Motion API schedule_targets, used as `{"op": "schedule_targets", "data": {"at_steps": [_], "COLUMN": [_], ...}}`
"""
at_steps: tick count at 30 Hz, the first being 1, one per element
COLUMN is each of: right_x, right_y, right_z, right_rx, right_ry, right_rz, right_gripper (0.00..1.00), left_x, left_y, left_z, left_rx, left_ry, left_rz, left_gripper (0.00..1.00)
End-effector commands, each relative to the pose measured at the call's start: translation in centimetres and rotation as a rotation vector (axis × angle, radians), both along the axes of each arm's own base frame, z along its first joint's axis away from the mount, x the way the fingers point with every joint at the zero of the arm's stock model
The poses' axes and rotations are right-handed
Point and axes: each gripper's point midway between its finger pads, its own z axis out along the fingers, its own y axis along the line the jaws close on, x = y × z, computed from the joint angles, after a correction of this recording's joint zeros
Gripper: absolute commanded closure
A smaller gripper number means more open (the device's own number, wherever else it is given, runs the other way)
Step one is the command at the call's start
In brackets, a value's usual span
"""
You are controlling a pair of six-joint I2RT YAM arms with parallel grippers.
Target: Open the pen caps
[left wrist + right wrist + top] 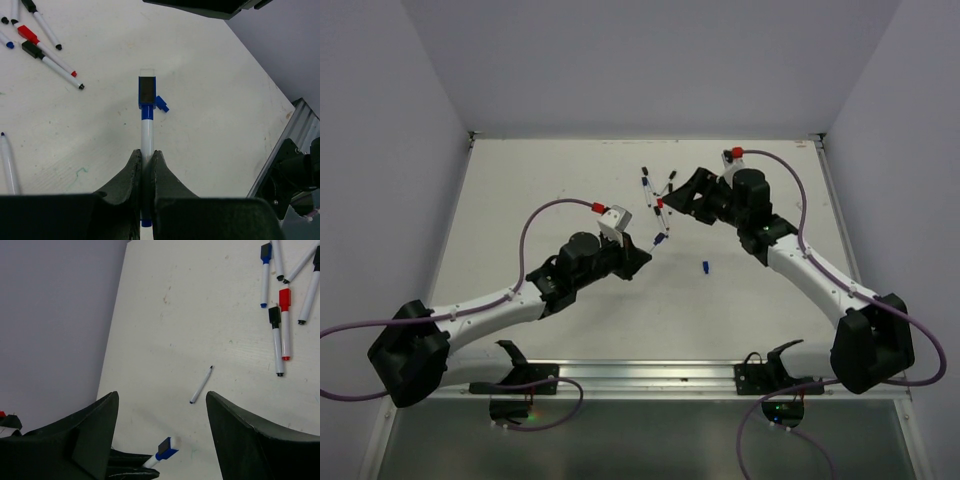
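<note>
Holding tight, the left gripper (146,156) has its two dark fingers (131,172) pressed shut on the thin white plastic pen (146,132), low down on its barrel. The stubby blue plastic cap (146,92) with the black pad is still on that pen. It sticks out past the fingertips, up above the flat white table (225,115).

What could go wrong? The grip is a long way from the cap. When the cap gets tugged, the pen may swing or slide through the fingers. If the pull is not straight, the pen could twist and the cap could stay stuck.

A bunch of other white pens lies on the table close by, with a red cap (285,299), a black cap (274,315) and another blue cap (265,252) still on. An arm that swings wide could knock them about.

Next comes the right gripper (161,396). Its dark fingers (95,435) are spread wide with nothing between them. It is near the held pen but not touching it. If it shuts a bit off to one side, it could pinch the barrel and not the cap, or push the pen crooked.

Over to the right, a small loose blue cap (705,267) lies alone on the table. It could roll if bumped.

No brand, label or words can be read on any pen or cap.
</note>
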Motion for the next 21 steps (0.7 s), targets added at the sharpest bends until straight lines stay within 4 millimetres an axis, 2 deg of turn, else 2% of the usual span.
{"op": "schedule_targets", "data": {"at_steps": [1,5,9,12,14,18,21], "right_x": [-0.7,-1.2,-1.5,-1.5,-1.5,-1.7,-1.9], "right_y": [1.8,3.1,4.5,5.4,5.8,6.3,6.8], "right_z": [0.5,-0.9,-1.2,-0.7,-0.6,-0.5,-0.7], "right_rx": [0.094,0.093,0.14,0.169,0.185,0.22,0.235], "right_ry": [-0.018,0.027,0.037,0.028,0.033,0.039,0.047], "right_rz": [0.057,0.066,0.094,0.11,0.116,0.123,0.134], "right_gripper": [0.26,0.28,0.31,0.33,0.37,0.52,0.57], "left_x": [1.0,1.7,1.9,2.0,2.0,2.3,2.5], "left_y": [0.1,0.8,0.7,0.7,0.6,0.6,0.7], "left_z": [2.9,4.0,4.9,4.6,4.6,4.6,4.7], "left_rx": [-0.028,-0.026,-0.02,-0.008,-0.009,-0.001,0.011], "left_ry": [-0.059,-0.093,-0.125,-0.121,-0.122,-0.124,-0.13], "left_rz": [0.051,0.116,0.133,0.139,0.139,0.16,0.177], "left_gripper": [1.0,1.0,1.0,1.0,1.0,1.0,1.0]}}
